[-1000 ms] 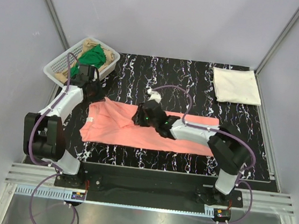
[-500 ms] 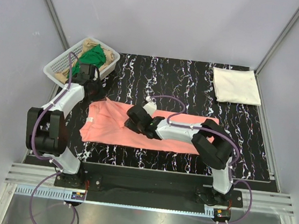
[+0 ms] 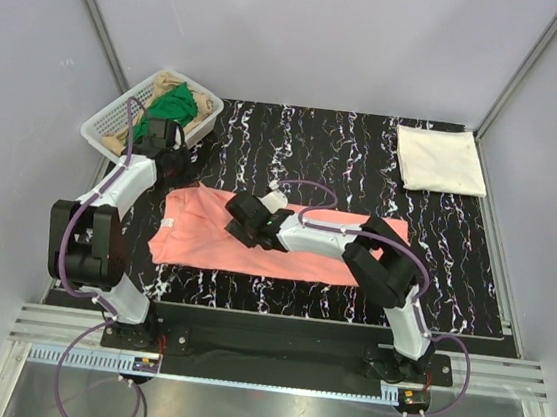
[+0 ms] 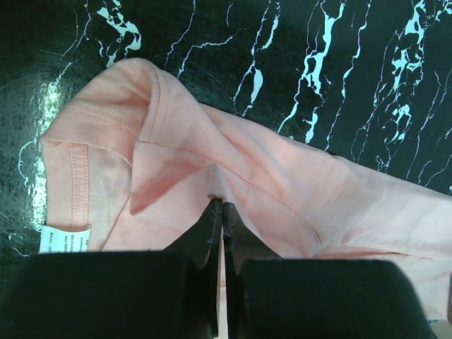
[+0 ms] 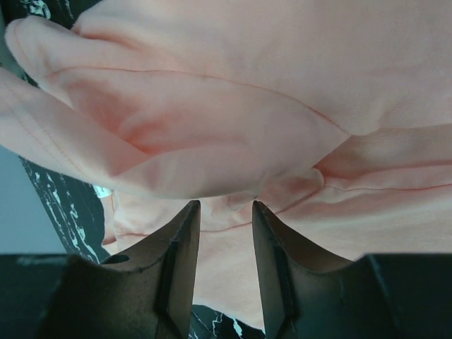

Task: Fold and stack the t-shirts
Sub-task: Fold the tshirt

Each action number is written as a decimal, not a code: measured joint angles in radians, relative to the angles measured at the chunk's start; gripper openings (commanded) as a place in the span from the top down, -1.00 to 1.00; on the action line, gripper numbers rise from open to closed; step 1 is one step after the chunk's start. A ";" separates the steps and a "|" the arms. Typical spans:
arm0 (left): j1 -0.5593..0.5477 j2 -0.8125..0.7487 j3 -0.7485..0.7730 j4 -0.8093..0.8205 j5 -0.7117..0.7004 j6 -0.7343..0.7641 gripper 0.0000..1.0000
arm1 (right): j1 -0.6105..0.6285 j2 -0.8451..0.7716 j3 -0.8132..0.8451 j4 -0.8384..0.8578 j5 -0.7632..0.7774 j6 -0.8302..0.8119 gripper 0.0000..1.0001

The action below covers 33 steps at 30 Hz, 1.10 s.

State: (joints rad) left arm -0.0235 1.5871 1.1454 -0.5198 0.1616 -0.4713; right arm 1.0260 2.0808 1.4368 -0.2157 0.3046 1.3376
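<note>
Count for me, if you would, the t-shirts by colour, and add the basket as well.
Salmon-pink t-shirt: 1
Cream-white t-shirt: 1
Green t-shirt: 1
Tan t-shirt: 1, as far as shows
White mesh basket: 1
Total: 5 (4 shirts, 1 basket)

The pink shirt point(image 3: 194, 244) is soft, matt knit cloth with stitched seams. Its white printed label point(image 4: 65, 239) looks smooth, though cloth or paper I cannot tell. The counter point(image 3: 306, 141) is glossy black with white marble-like veins. At ten o'clock the basket point(image 3: 94, 127) is white plastic mesh, and the green shirt point(image 3: 173, 104) in it is matt cloth. At two o'clock the cream shirt point(image 3: 441, 159) is matt cloth too. The right gripper point(image 5: 226, 206) has smooth, dull black fingers.
</note>
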 measured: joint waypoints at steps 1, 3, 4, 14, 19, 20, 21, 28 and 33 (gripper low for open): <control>0.000 0.000 0.000 0.000 0.001 0.000 1.00 | 0.000 0.010 0.006 -0.003 -0.002 0.005 0.15; 0.000 0.000 0.000 0.001 0.001 0.000 1.00 | 0.001 0.034 0.025 -0.017 -0.003 0.016 0.15; 0.000 0.000 0.000 0.002 0.000 0.000 1.00 | 0.001 0.044 0.031 -0.019 -0.003 0.022 0.16; 0.000 0.000 0.000 0.011 0.001 -0.001 1.00 | 0.002 0.069 0.065 -0.045 -0.003 0.048 0.55; 0.000 0.000 -0.002 0.014 0.000 0.000 1.00 | 0.002 0.083 0.079 -0.048 -0.007 0.047 1.00; 0.000 -0.001 -0.002 0.013 0.000 0.000 1.00 | 0.002 0.083 0.079 -0.048 -0.006 0.046 1.00; 0.000 -0.002 -0.002 0.011 -0.003 0.000 1.00 | 0.002 0.082 0.078 -0.048 -0.006 0.040 1.00; 0.000 -0.127 -0.027 -0.048 -0.072 0.011 1.00 | 0.002 -0.032 0.002 -0.048 0.011 -0.042 1.00; -0.010 -0.294 -0.103 -0.069 -0.106 0.009 1.00 | 0.002 -0.157 -0.076 -0.028 0.012 -0.088 1.00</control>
State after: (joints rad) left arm -0.0330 1.2926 1.0424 -0.5892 0.0555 -0.4622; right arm 1.0279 1.9240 1.3613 -0.2440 0.3168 1.2495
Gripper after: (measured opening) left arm 0.012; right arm 0.014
